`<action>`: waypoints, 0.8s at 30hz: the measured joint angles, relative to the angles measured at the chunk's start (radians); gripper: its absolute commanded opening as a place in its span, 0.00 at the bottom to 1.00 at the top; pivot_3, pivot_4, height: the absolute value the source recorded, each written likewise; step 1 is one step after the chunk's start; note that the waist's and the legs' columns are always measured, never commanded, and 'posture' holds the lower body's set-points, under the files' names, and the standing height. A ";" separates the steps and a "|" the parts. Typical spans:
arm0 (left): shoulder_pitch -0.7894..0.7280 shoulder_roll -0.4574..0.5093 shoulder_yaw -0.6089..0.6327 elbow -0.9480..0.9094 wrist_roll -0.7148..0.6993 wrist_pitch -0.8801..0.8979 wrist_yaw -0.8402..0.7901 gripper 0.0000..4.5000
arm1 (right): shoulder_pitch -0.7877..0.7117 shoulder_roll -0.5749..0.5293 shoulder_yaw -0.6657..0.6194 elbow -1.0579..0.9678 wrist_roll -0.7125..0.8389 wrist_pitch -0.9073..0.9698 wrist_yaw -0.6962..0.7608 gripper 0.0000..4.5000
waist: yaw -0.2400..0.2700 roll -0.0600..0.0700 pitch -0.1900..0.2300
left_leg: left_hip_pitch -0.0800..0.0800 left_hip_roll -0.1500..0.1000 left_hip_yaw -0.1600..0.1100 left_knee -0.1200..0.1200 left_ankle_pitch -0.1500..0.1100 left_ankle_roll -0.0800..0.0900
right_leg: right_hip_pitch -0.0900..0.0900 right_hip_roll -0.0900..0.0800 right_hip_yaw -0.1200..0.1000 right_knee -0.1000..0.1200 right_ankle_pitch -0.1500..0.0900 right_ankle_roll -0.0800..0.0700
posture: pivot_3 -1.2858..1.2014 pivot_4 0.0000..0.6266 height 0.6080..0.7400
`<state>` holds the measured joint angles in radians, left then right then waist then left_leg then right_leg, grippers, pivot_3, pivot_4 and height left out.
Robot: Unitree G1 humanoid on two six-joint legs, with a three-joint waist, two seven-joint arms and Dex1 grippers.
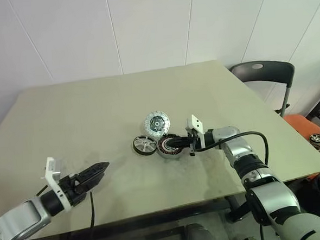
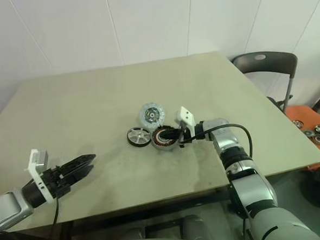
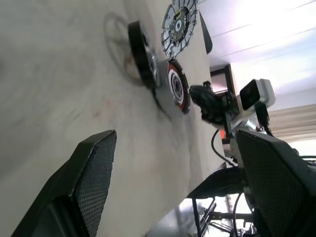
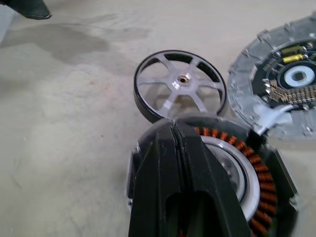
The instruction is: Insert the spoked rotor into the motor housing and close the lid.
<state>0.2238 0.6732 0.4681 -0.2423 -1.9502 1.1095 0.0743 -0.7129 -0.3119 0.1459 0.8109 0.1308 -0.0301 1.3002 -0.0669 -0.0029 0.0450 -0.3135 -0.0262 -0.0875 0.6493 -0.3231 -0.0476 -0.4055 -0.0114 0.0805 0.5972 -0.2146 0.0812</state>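
The spoked rotor (image 1: 144, 145), a shiny open-spoked wheel, lies flat on the table just left of the motor housing (image 1: 163, 150), a grey cup with copper windings (image 4: 256, 177). The lid (image 1: 158, 123), a flat grey disc with a dark hub, lies just behind them. My right gripper (image 1: 172, 145) is shut, with its fingers pressed together and lying low across the top of the housing. In the right wrist view its tips (image 4: 173, 126) reach the housing's rim on the side of the rotor (image 4: 180, 84). My left gripper (image 1: 100, 170) is open near the table's front left, well away from the parts.
The tan table (image 1: 94, 113) carries the three parts at its middle. A dark chair (image 1: 263, 70) stands past the table's right back corner. An orange surface (image 1: 307, 127) with several small wheels lies off to the right.
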 measured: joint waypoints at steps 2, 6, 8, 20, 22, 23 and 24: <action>-0.015 0.001 -0.029 -0.007 0.000 -0.031 0.004 0.91 | 0.000 -0.003 0.000 0.000 0.000 0.000 0.000 0.01 | -0.003 0.000 0.000 | -0.001 0.000 0.000 -0.002 0.000 0.000 | -0.003 0.000 0.000 0.001 0.001 -0.002 | 0.52 0.00 1.00; -0.032 0.003 -0.067 -0.010 0.000 -0.073 0.004 0.91 | 0.000 -0.005 0.000 0.000 0.001 0.002 0.003 0.01 | -0.003 0.000 0.000 | -0.004 0.001 0.000 -0.002 0.000 0.000 | -0.006 0.001 0.000 0.001 0.002 -0.001 | 0.52 0.00 1.00; -0.032 0.002 -0.090 -0.010 0.000 -0.090 0.005 0.91 | 0.000 -0.004 0.000 -0.006 0.005 0.009 0.013 0.01 | -0.002 0.000 0.000 | -0.005 0.000 0.000 -0.001 0.000 0.000 | -0.006 0.000 0.000 0.000 0.002 -0.002 | 0.52 0.00 1.00; 0.011 -0.054 -0.167 -0.016 0.069 -0.125 -0.087 0.91 | 0.000 -0.011 -0.003 -0.034 0.017 0.041 0.030 0.01 | -0.002 0.000 0.000 | -0.004 0.000 0.000 0.000 0.000 0.000 | -0.004 0.001 0.000 0.000 0.001 -0.001 | 0.52 0.00 1.00; 0.007 -0.062 -0.167 -0.009 0.114 -0.140 -0.114 0.91 | 0.000 -0.011 -0.003 -0.039 0.017 0.042 0.028 0.01 | -0.002 0.000 0.000 | -0.004 0.000 0.001 0.000 0.000 0.000 | -0.004 0.001 0.000 0.000 0.001 -0.001 | 0.52 0.00 1.00; 0.003 -0.069 -0.168 0.000 0.132 -0.146 -0.122 0.91 | 0.000 -0.011 -0.003 -0.041 0.017 0.042 0.027 0.01 | -0.002 0.000 0.000 | -0.004 0.000 0.001 0.000 0.000 0.000 | -0.004 0.001 0.000 0.000 0.001 -0.001 | 0.52 0.00 1.00; -0.006 -0.075 -0.169 0.013 0.153 -0.153 -0.132 0.91 | 0.000 -0.011 -0.003 -0.042 0.017 0.042 0.026 0.01 | -0.002 0.000 0.000 | -0.004 0.000 0.001 0.000 0.000 0.000 | -0.004 0.001 0.000 0.000 0.001 -0.001 | 0.52 0.00 1.00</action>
<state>0.2174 0.5981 0.2988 -0.2291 -1.7972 0.9565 -0.0573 -0.7126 -0.3231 0.1428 0.7688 0.1478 0.0120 1.3257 -0.0685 -0.0031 0.0449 -0.3173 -0.0260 -0.0869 0.6498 -0.3231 -0.0475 -0.4092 -0.0105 0.0804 0.5974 -0.2137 0.0803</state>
